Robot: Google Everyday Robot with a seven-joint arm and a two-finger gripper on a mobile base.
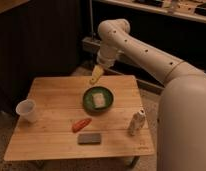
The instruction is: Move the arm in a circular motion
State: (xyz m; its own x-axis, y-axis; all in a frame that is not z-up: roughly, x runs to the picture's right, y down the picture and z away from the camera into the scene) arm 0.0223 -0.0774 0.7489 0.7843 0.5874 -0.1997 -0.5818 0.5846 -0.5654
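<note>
Camera view: arm overhangs table; gripper high up, beyond bowl.

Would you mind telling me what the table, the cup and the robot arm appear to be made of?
Table: pale wood, matte, with visible plank lines.
Cup: likely plastic or paper, white, slightly translucent-looking.
Arm: glossy white moulded shell, probably plastic, catching highlights, with small dark holes.
Its tool, pale yellowish, hangs over the table's far edge; material unclear.
</note>
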